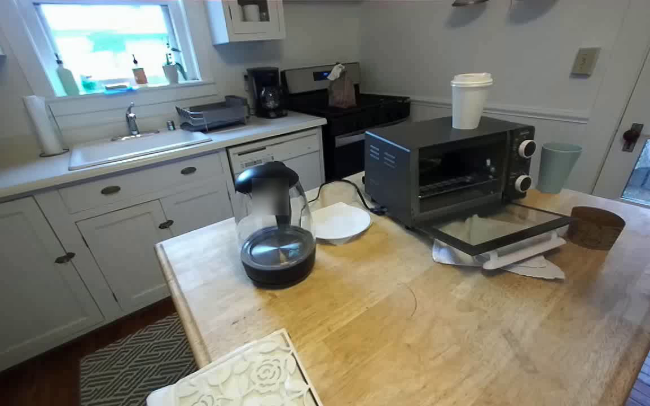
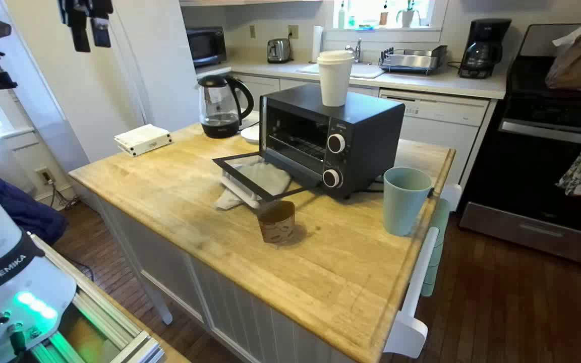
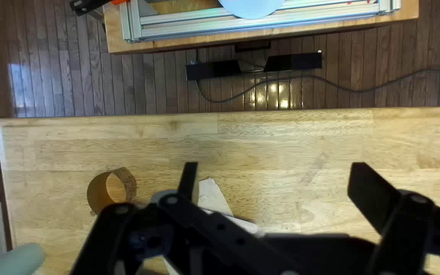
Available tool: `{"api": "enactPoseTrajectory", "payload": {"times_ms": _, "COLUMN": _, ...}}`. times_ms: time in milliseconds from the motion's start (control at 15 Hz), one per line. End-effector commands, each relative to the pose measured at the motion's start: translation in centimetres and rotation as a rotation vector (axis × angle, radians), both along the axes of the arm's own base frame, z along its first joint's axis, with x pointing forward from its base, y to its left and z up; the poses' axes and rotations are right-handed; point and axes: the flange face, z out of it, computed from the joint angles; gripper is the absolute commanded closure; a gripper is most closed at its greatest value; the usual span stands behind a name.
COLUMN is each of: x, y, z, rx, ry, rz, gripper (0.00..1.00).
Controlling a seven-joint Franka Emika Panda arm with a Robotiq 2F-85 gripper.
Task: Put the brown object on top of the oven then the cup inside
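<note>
Now the claw [image 3: 275, 187] hangs with its fingers [image 3: 371, 194] wide apart, the brown sleeve [image 2: 277, 226] below it toward the wrist view's left. Centre over that before descending, then close gently: being thin, it likely crushes.

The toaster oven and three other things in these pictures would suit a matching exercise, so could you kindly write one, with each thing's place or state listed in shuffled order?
Column one
1. White cup
2. Toaster oven
3. Brown object
4. Fingers

Column two
A. Glass door lowered open
B. Spread apart, holding nothing
C. Standing upright on the toaster oven's top
D. Resting on the wooden table, near the lowered door

Right pairs: 1-C, 2-A, 3-D, 4-B
</note>
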Motion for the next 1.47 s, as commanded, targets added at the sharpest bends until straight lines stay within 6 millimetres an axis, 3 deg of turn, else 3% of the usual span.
{"api": "enactPoseTrajectory", "payload": {"times_ms": 0, "x": 0.0, "y": 0.0, "z": 0.0, "rx": 0.000, "ry": 0.001, "rz": 0.000, "gripper": 0.00}}
{"api": "enactPoseTrajectory", "payload": {"times_ms": 467, "x": 0.0, "y": -0.5, "z": -0.3, "rx": -0.018, "ry": -0.006, "rz": -0.023, "gripper": 0.00}}
{"api": "enactPoseTrajectory", "payload": {"times_ms": 800, "x": -0.7, "y": -6.0, "z": -4.1, "rx": 0.051, "ry": 0.015, "rz": 0.059, "gripper": 0.00}}
{"api": "enactPoseTrajectory", "payload": {"times_ms": 1133, "x": -1.0, "y": -14.7, "z": -8.9, "rx": 0.242, "ry": 0.045, "rz": 0.096, "gripper": 0.00}}
{"api": "enactPoseTrajectory", "payload": {"times_ms": 1200, "x": -1.2, "y": -12.0, "z": -7.5, "rx": 0.204, "ry": 0.025, "rz": 0.089, "gripper": 0.00}}
{"api": "enactPoseTrajectory", "payload": {"times_ms": 1400, "x": -1.4, "y": -14.6, "z": -9.1, "rx": 0.258, "ry": 0.041, "rz": 0.075, "gripper": 0.00}}
